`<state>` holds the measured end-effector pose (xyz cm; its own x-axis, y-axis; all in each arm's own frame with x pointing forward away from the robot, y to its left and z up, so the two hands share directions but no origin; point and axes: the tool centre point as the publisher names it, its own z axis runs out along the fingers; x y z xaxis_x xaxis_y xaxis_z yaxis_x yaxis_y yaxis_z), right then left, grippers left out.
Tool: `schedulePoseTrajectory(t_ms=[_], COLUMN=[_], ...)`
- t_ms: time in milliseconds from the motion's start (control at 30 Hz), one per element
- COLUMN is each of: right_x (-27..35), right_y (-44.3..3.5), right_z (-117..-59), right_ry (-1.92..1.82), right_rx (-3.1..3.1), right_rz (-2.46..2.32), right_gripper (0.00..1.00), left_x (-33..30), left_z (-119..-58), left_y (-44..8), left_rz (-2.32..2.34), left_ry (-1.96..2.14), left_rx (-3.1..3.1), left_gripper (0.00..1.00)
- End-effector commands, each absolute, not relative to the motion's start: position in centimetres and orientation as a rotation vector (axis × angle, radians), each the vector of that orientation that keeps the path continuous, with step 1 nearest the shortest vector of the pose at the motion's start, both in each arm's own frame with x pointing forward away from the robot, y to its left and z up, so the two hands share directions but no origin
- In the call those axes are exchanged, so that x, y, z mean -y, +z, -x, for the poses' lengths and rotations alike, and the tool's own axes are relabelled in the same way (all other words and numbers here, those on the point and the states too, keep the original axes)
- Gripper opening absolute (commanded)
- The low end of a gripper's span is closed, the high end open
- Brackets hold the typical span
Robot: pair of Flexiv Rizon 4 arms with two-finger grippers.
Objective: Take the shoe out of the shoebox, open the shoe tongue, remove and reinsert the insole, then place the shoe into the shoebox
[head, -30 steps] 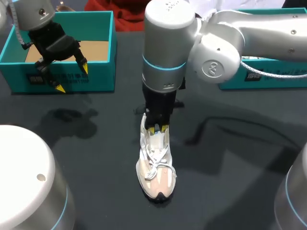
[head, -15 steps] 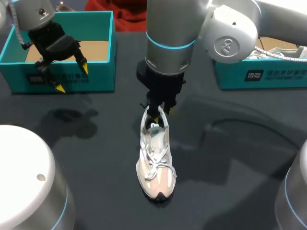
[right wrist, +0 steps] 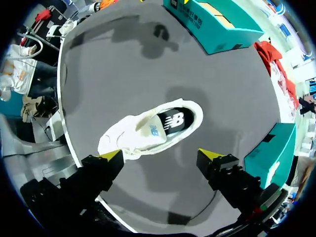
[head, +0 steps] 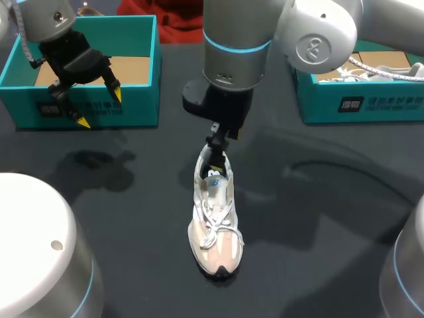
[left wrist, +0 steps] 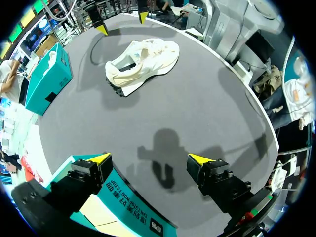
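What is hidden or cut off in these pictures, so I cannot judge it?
1. Head view: the right shoebox is partly behind the right arm and cut by the edge; its contents are unclear.
2. Right wrist view: the insole front end is hidden under the shoe tongue.
3. Head view: the right jaws are seen edge-on, so their opening is unreadable.

Open desk (head: 318, 232) flanks the shoe (head: 213, 218). The right end effector (right wrist: 160, 154) hangs above its heel. The left shoebox (head: 132, 109) and right shoebox (head: 371, 106) block the far corners.
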<state>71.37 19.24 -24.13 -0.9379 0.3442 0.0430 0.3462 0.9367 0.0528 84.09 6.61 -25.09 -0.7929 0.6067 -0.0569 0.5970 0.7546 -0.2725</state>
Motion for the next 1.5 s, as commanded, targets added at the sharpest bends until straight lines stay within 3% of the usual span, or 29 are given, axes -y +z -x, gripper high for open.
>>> schedulePoseTrajectory(t_ms=[33, 433, 800, 1500], right_x=[-19.0, -19.5, -21.1, -20.7], right_y=[-24.4, -24.0, -27.2, -33.9], right_z=[-71.5, -73.8, -77.0, -80.3], right_ry=[-0.123, 0.049, 0.049, 0.006], right_rx=[3.079, 3.149, 3.192, 3.175], right_rz=[0.266, 0.292, -0.06, -0.095], right_gripper=[1.0, 1.0, 1.0, 1.0], left_x=[-6.6, -6.6, -6.6, -6.6], left_z=[-84.1, -84.1, -84.1, -84.1], left_y=[-25.1, -25.1, -25.1, -25.1], left_rz=[0.999, 0.999, 0.999, 0.999], left_ry=[0.429, 0.429, 0.429, 0.429], left_rx=[2.91, 2.91, 2.91, 2.91], left_gripper=[1.0, 1.0, 1.0, 1.0])
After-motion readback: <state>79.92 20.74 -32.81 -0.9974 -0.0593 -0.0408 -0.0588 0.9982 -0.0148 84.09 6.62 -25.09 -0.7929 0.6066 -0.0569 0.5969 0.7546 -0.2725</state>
